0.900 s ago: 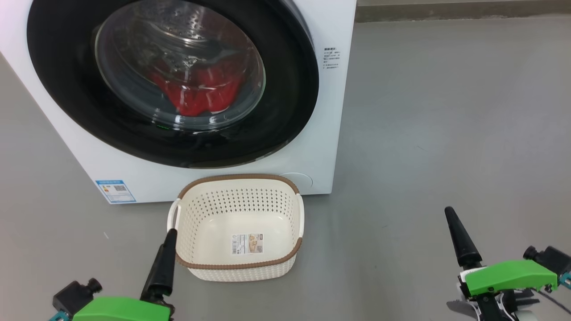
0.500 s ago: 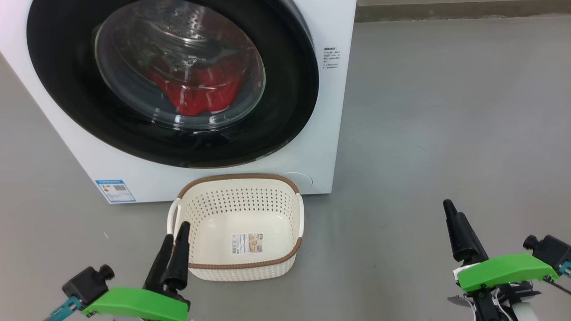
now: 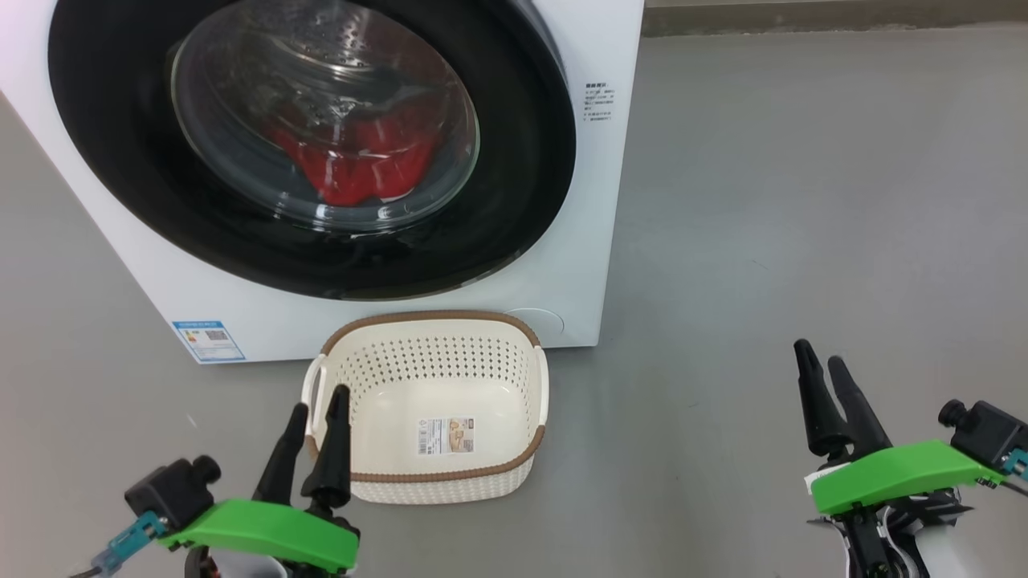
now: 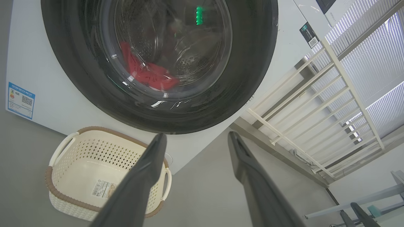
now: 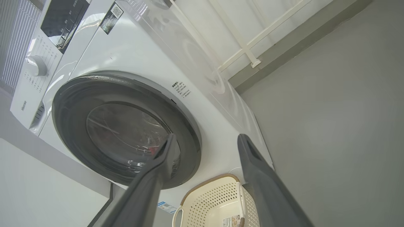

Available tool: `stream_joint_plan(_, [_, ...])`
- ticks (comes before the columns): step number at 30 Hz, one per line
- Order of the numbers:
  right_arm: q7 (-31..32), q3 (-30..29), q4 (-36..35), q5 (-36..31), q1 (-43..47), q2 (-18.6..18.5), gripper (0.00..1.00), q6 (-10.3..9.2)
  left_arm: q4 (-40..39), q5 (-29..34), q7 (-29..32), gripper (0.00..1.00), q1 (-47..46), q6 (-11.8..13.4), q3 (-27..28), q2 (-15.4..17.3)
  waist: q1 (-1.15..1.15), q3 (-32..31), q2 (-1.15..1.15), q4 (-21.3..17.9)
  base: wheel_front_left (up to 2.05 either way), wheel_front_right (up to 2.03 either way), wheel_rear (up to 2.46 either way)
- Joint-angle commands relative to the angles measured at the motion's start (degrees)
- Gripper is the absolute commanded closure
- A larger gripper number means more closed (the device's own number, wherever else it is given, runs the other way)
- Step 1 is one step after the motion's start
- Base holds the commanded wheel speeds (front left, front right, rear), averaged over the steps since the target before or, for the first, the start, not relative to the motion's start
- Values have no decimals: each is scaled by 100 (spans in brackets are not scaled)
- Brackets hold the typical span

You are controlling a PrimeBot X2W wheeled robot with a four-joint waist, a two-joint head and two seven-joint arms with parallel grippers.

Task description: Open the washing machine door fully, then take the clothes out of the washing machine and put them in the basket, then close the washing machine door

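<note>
1. The left gripper sits at the lower left of the head view, parted and holding nothing. The left wrist view shows a clear gap between its two dark fingers.
2. The right gripper sits at the lower right over bare floor, well apart from the basket. It is also parted and empty, and the right wrist view shows a wide gap between its fingers.
3. Each gripper rises from a green cover.
4. The basket stands upright on the floor, just right of the left gripper. The left gripper's tips overlap the basket's left handle in the head view, but I cannot tell whether they touch.
5. A paper label lies on the basket's bottom.
6. The basket's far rim is just in front of the washer, below the door.
7. The door is shut, its black rim flush against the white front.
8. The clothes are red and lie low in the drum, seen through the door glass.
9. A blue label sits at the washer's lower left corner, left of the basket.
10. In the right wrist view a knob sits beside a dark panel at the washer's top.
11. In the left wrist view a white railing stands beyond the washer.
</note>
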Motion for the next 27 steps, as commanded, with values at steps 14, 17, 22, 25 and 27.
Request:
stream_joint_plan(14, [-314,147,-262,-1055,-463,-78,0,-4,-223,1125,-313,0,-491,224,-51,112,0,51,0,-15,0,0,0])
stream_joint_plan(17, [-364,150,-277,-1249,-492,-83,0,-4,-229,1364,-364,0,-536,261,-87,115,0,50,0,-14,0,0,0])
stream_joint_plan(22, [-432,160,-286,-1494,-530,-89,0,-4,-234,1694,-432,0,-587,300,-155,118,0,48,0,-10,0,0,0])
stream_joint_plan(25, [-482,174,-293,-1691,-564,-93,0,-4,-209,1919,-483,0,-625,325,-196,120,0,52,0,-9,0,0,0])
stream_joint_plan(27, [-516,190,-320,-1851,-577,-96,0,-4,-191,2091,-517,0,-651,349,-225,121,0,58,0,-11,0,0,0])
